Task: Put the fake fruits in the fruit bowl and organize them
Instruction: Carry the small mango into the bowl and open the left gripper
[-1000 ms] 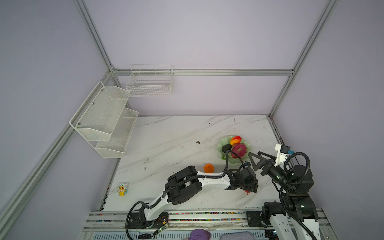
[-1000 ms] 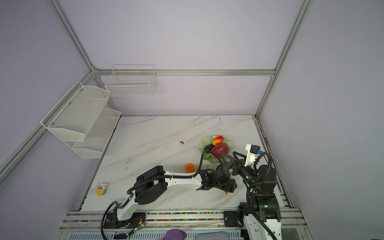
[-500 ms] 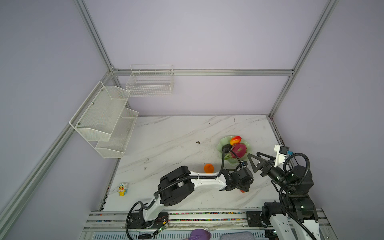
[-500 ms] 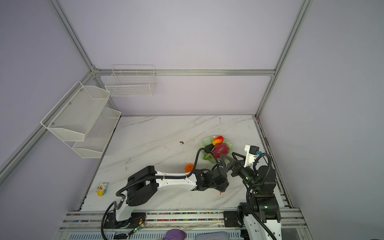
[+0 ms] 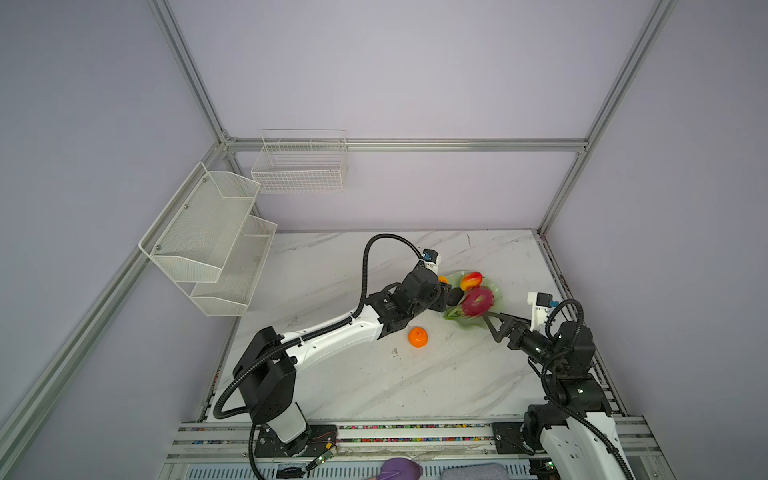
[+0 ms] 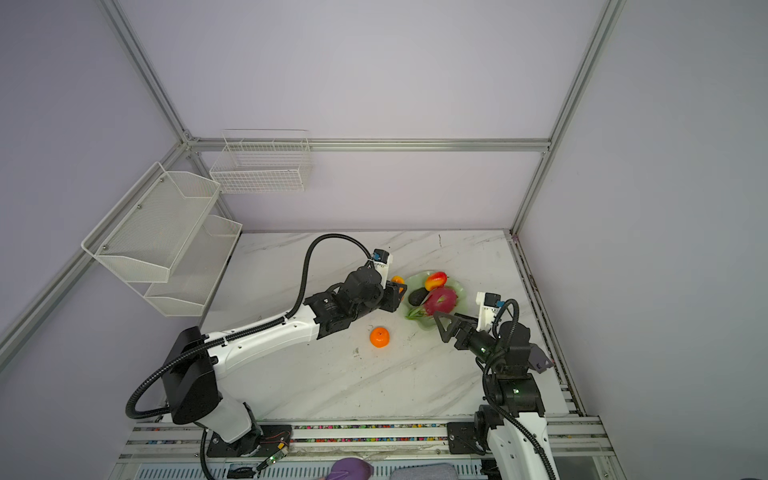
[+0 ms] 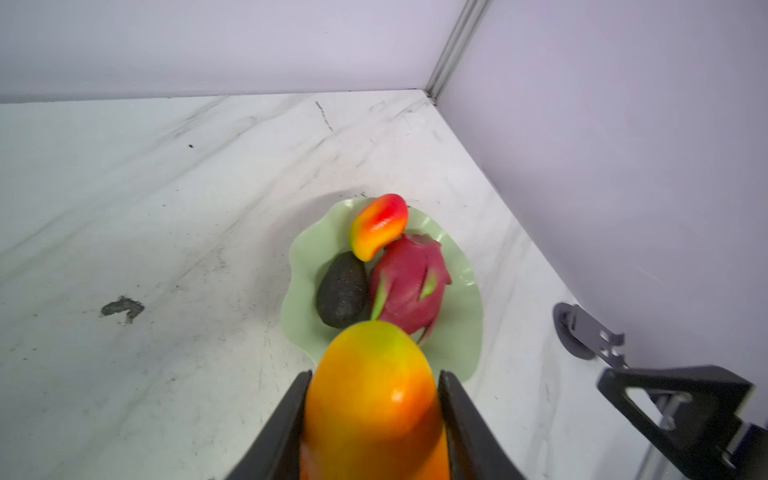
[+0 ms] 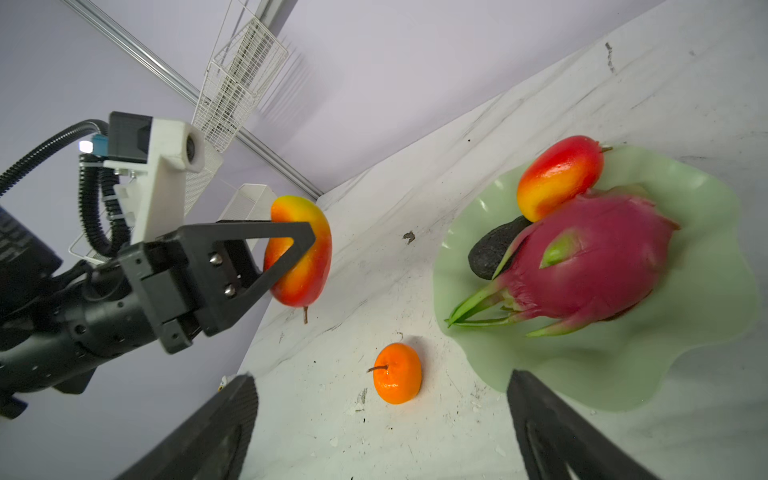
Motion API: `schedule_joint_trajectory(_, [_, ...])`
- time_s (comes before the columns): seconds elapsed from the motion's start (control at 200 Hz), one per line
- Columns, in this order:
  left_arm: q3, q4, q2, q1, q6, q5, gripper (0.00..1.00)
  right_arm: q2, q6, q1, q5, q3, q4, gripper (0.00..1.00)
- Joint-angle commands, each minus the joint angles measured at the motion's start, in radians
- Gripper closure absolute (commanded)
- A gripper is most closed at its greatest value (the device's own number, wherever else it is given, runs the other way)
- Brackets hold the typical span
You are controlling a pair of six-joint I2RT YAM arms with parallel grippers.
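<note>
Marble tabletop: white with grey veins, one fruit loose on it
Fruit bowl: pale mint-green, shallow, wavy rim, near the table's right edge, three fruits inside
Left claw: black, clamped on a red-yellow plastic mango, lifted off the table; the bowl lies straight ahead, its near rim just past the fruit
Right claw: black, fingers spread wide, nothing gripped, low at the bowl's other side
Dragon fruit: magenta with green tips, lying across the bowl's middle
Held mango's axis: seems to run across the fingers, stem end down
Second mango: red-yellow, at the bowl's far rim, resting on the dragon fruit
Avocado: dark, bumpy, in the bowl, touching the dragon fruit on the left claw's side
Tangerine: round, orange, on the table outside the bowl, near its rim; the free right claw faces it
</note>
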Motion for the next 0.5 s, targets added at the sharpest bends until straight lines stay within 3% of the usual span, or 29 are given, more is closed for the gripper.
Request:
schedule_joint_trajectory(0.0, [0.152,-0.048,0.102,0.017,0.12,0.053,0.61,0.065,-0.016,0.006,-0.037,0.002,0.081,0.03])
schedule_joint_trajectory(0.3, [0.424,-0.081,0.35,0.068,0.325,0.139,0.61,0.132,0.055,0.006,-0.036,-0.024,0.223,0.03])
schedule_joint_trajectory(0.49, [0.545,-0.098,0.458,0.086,0.441,0.153,0.59,0.174,0.034,0.006,-0.016,-0.012,0.238,0.03])
